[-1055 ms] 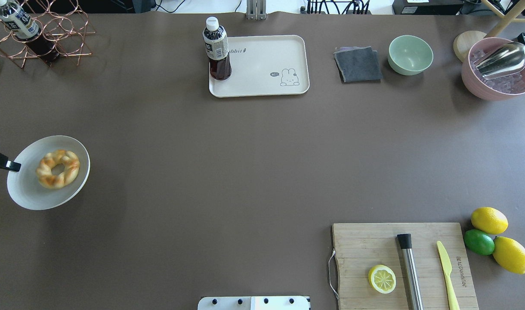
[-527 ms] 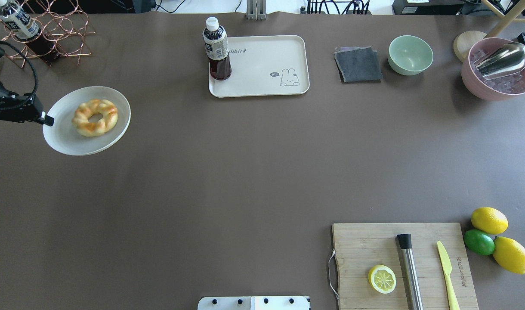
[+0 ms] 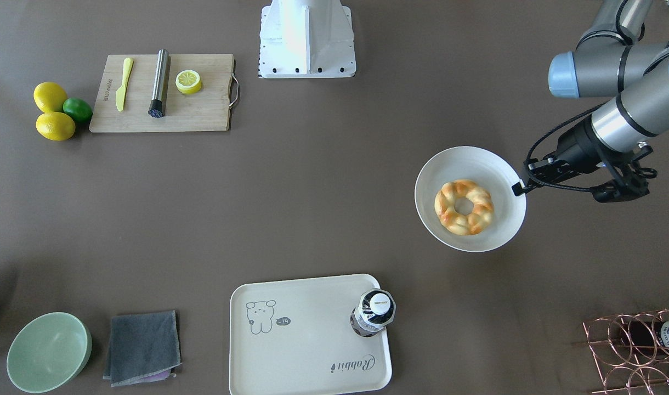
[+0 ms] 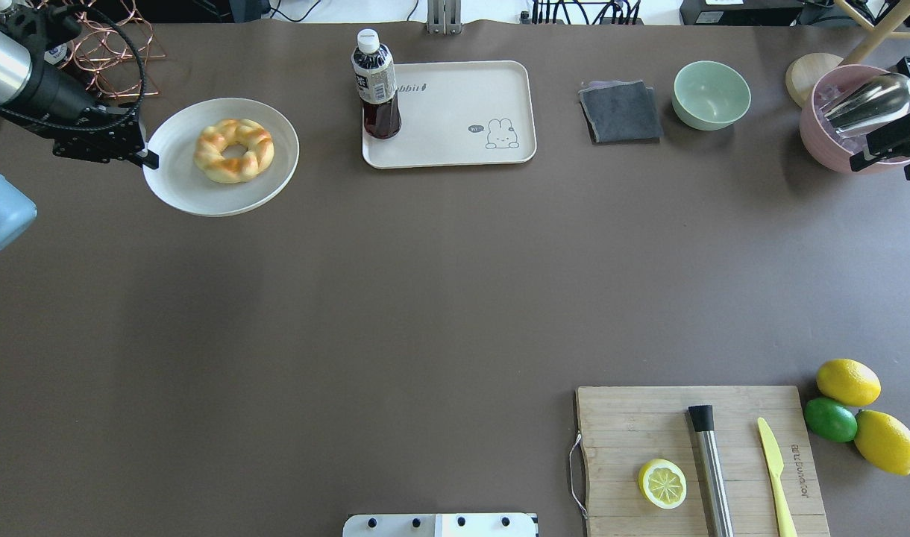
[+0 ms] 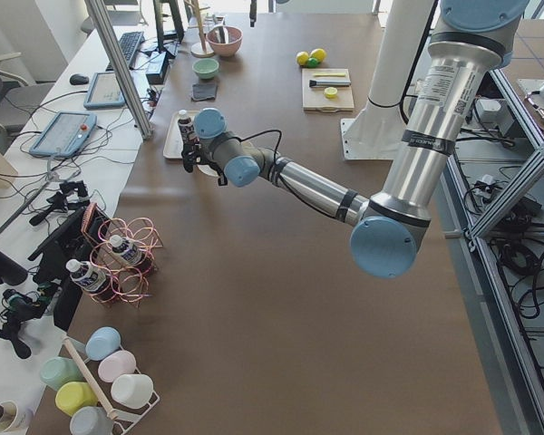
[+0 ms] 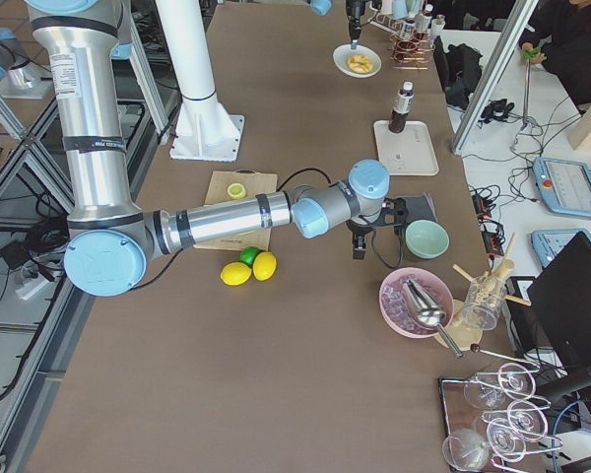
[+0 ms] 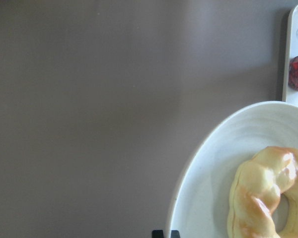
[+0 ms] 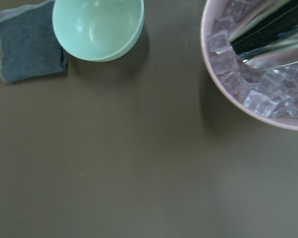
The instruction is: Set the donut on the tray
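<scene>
Evidently mid-carry: the left gripper (image 4: 149, 159) clamps the plate (image 4: 179, 186) by its rim, donut (image 4: 233, 151) aboard, near the tray (image 4: 462, 119). Next, I judge, the donut must stay on the plate, carried toward the middle of the table.

1. Brown table (image 4: 425, 298), matte, carries everything.
2. Along the far edge, left to right in the overhead view: cream tray (image 4: 455, 127), grey cloth (image 4: 620, 112), green bowl (image 4: 711, 95), pink bowl (image 4: 820, 145).
3. Far left corner: copper wire rack (image 4: 119, 45).
4. Near right: wooden cutting board (image 4: 626, 425). Just beside it, 2 lemons (image 4: 848, 381) touch 1 lime (image 4: 830, 419).
5. Near edge, middle: white base plate (image 4: 440, 525).
</scene>
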Available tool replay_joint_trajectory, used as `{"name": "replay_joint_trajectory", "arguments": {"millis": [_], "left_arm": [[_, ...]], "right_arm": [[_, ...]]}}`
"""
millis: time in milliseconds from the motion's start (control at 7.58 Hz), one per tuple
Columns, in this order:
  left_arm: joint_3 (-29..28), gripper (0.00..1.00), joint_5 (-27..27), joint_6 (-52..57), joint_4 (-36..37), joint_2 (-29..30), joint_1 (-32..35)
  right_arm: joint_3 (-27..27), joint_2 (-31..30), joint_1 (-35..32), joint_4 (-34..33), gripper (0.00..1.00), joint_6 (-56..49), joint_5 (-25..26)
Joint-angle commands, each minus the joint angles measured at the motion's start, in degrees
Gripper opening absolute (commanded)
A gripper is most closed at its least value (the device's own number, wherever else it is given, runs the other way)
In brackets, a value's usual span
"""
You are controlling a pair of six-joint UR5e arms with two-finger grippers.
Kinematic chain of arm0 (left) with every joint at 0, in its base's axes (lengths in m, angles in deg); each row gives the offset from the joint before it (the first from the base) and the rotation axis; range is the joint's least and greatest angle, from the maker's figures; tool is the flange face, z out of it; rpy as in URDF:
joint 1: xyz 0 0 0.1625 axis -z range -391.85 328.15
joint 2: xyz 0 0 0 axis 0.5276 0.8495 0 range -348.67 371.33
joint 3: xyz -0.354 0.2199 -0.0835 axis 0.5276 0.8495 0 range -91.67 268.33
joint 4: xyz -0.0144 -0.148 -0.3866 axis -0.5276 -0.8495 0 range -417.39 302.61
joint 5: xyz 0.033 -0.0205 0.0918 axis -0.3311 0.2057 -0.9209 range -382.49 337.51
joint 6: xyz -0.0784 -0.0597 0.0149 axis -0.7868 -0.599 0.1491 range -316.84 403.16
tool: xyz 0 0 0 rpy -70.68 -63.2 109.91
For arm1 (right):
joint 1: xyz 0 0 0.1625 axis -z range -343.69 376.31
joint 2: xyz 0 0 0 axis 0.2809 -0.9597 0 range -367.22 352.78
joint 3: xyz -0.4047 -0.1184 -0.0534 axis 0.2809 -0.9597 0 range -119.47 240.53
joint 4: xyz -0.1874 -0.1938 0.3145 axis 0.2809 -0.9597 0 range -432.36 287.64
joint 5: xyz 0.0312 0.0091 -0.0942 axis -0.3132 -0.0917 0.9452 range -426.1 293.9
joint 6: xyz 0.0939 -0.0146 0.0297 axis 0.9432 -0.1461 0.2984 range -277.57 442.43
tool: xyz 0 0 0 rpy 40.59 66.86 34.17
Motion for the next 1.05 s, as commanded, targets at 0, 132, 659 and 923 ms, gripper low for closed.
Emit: {"name": "replay_joint_trajectory", "arguments": {"millis": [0,132,659,923], "left_arm": [[2.36,0.00,-10.31,-13.23,0.87,5.11,-11.10],[3.33,0.00,-11.91,-17.80,0.87,6.61,-13.58],[3.34,0.00,-15.69,-27.32,1.13,11.80,-19.40],[3.34,0.00,-19.56,-30.92,1.22,13.90,-23.17]], "right_arm": [[3.05,5.42,6.85,3.15,1.00,16.53,0.71],[3.41,8.67,9.30,3.06,1.00,21.80,0.97],[8.77,15.71,20.65,2.71,1.00,39.93,9.41],[8.51,20.72,27.31,2.45,1.00,48.52,12.73]]}}
